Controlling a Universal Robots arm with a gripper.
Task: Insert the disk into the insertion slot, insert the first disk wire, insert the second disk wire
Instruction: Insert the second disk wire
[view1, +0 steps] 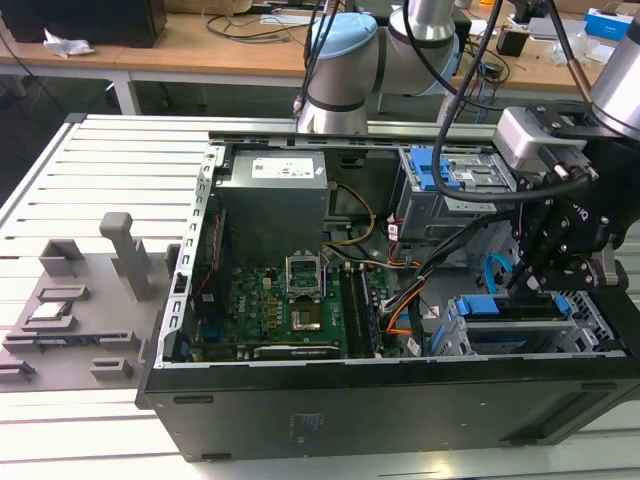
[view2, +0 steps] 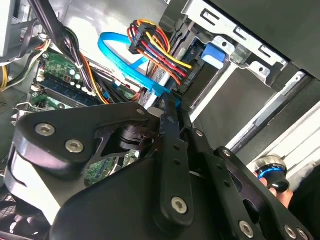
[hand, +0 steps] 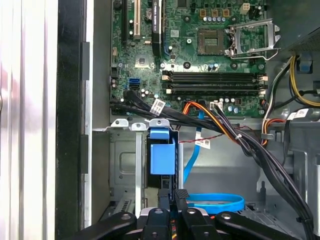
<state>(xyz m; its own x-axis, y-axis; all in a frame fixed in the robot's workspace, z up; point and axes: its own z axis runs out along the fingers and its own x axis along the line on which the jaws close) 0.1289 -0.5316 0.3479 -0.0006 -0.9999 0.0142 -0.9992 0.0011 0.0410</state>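
The disk sits inside the insertion slot (view1: 592, 322), a silver cage at the case's corner on the exterior view's right; its blue carrier (view1: 481, 306) (hand: 162, 155) (view2: 215, 54) shows at the slot's mouth. A bundle of red, yellow, orange and black wires (view2: 162, 55) runs to a black plug at the disk's end. The second disk wire (view2: 122, 57) (hand: 216, 202) (view1: 490, 273), flat and light blue, loops up from the board and ends at my fingertips. My gripper (view2: 169, 104) (hand: 173, 196) (view1: 525, 283) hangs just above the disk's end, shut on that wire's end.
The motherboard (view1: 290, 310) covers part of the case floor, with the power supply (view1: 275, 195) behind it. A taller grey bay with blue latch (view1: 445, 180) stands at the back. Black cable bundles (hand: 235, 132) cross beside the slot. A grey fixture (view1: 85, 290) lies on the table outside.
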